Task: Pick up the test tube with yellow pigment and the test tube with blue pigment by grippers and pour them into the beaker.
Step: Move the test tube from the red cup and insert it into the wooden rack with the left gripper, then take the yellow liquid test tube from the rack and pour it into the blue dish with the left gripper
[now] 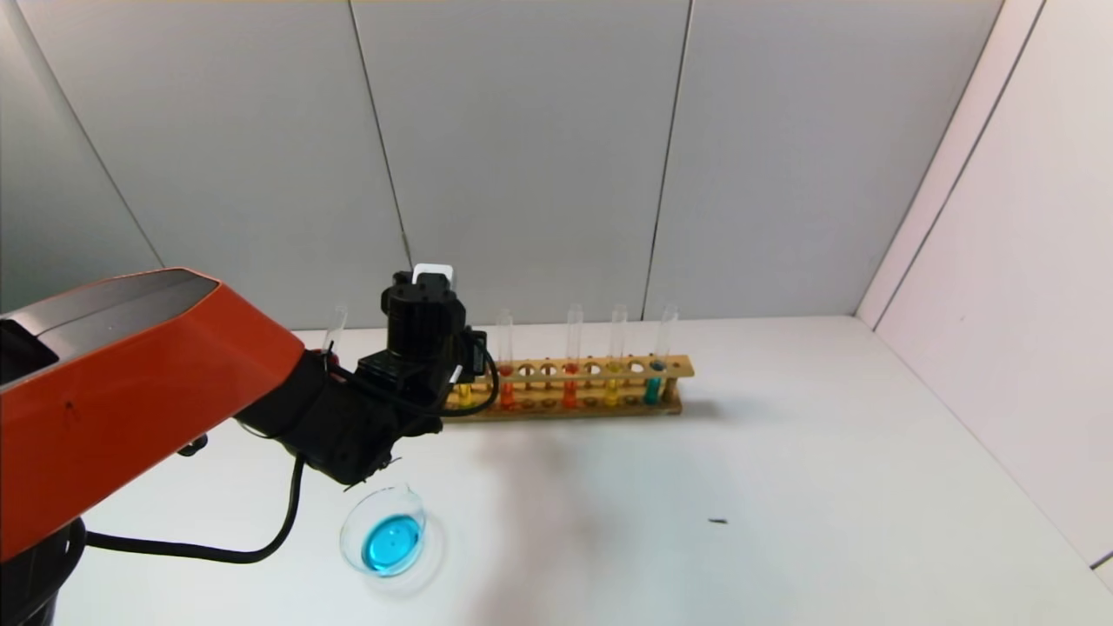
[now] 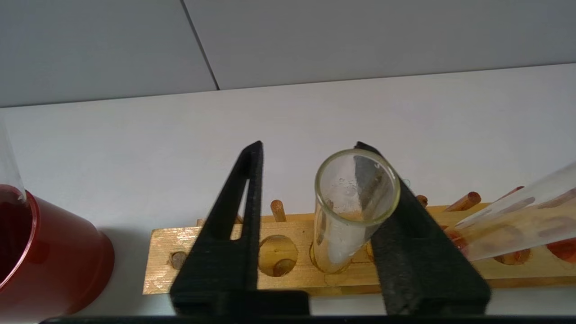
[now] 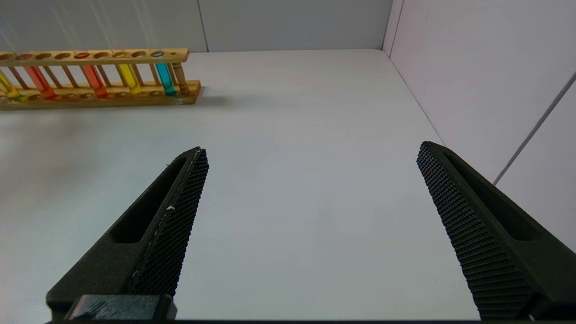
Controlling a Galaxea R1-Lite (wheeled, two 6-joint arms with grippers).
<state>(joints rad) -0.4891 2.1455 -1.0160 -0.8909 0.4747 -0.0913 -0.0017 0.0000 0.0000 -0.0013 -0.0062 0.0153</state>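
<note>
My left gripper (image 2: 308, 146) is open at the left end of the wooden rack (image 1: 678, 365). Its fingers stand either side of a clear test tube (image 2: 357, 186) with yellowish pigment low inside, upright in a rack hole. The tube touches one finger (image 2: 418, 252), with a gap to the other. A second yellow tube (image 1: 613, 391) and a teal-blue tube (image 1: 654, 387) stand near the rack's right end. The beaker (image 1: 383, 539) holds blue liquid on the table in front of the rack. My right gripper (image 3: 310, 150) is open and empty over bare table.
Two orange-red tubes (image 1: 506, 396) (image 1: 569, 391) stand in the rack. A dark-red cup (image 2: 45, 261) with an empty tube (image 1: 335, 326) in it stands just left of the rack. Grey walls close the back and right. A small dark speck (image 1: 718, 522) lies on the table.
</note>
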